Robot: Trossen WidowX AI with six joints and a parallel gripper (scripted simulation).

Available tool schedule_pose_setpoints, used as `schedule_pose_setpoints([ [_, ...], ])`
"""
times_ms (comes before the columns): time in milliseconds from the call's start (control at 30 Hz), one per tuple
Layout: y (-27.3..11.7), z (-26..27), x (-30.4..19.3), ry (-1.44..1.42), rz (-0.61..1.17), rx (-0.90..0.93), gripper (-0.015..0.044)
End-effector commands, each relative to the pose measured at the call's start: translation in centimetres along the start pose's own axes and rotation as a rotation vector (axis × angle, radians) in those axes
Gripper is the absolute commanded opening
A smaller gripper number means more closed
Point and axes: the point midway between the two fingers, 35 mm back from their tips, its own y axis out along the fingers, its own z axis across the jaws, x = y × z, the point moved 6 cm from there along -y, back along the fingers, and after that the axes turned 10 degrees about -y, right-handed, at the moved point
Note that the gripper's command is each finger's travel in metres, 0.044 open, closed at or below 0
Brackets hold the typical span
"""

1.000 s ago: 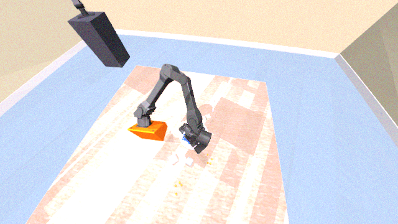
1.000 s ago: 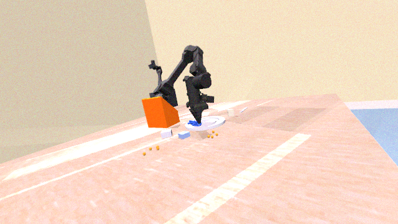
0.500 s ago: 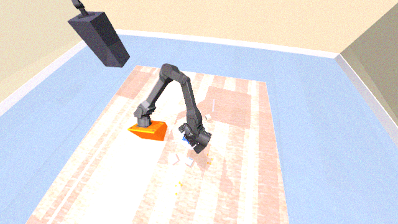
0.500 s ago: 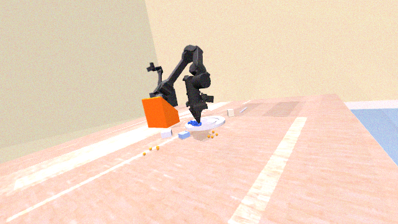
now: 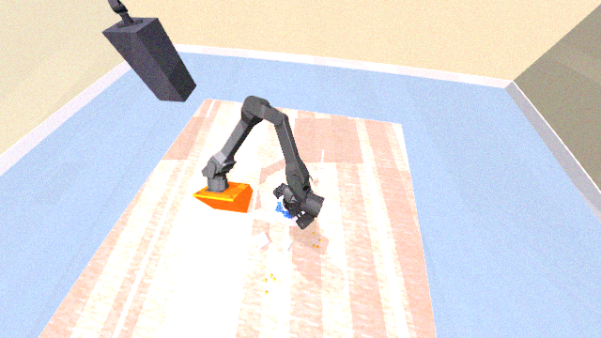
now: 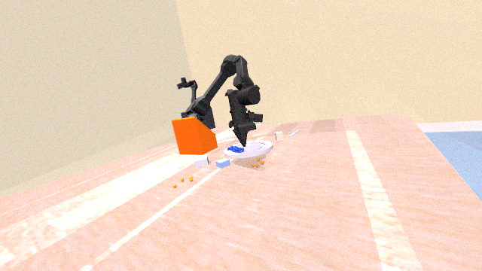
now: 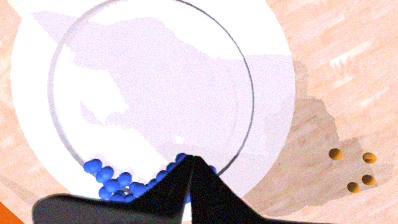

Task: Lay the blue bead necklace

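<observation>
The blue bead necklace (image 5: 286, 214) (image 6: 235, 149) (image 7: 104, 174) lies bunched on one side of the white round bead board (image 6: 268, 147) (image 7: 275, 100). In the wrist view its left end is by the thin circular groove, and its beads run in a crooked line along the near side to behind the fingers. My gripper (image 6: 244, 145) (image 7: 192, 161) is shut, its tips together low over the board at the necklace. Blue beads show on both sides of the tips. The fingers hide part of the necklace; no bead shows held between them.
Two loose groups of orange beads (image 6: 190, 179) (image 7: 369, 158) lie near the board. A blue block (image 6: 223, 162) and a white block (image 6: 201, 162) stand beside it. A pale block (image 6: 279, 136) and a thin white stick (image 6: 295, 132) lie behind. The arm's orange base (image 5: 230, 199) (image 6: 193, 137) stands close by.
</observation>
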Motion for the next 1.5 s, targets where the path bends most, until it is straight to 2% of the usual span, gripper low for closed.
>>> schedule_pose_setpoints([
  [0,-0.2,-0.4,0.9,0.001,-0.005,-0.004,0.0000],
  [667,0.8,-0.4,0.9,0.001,-0.006,-0.004,0.0000],
  [1233,0.4,-0.4,0.9,0.001,-0.002,-0.003,0.0440],
  [1433,-0.2,-0.4,0.9,0.001,-0.005,-0.004,0.0440],
  [1467,-0.2,-0.4,0.8,0.013,-0.005,-0.005,0.0414],
])
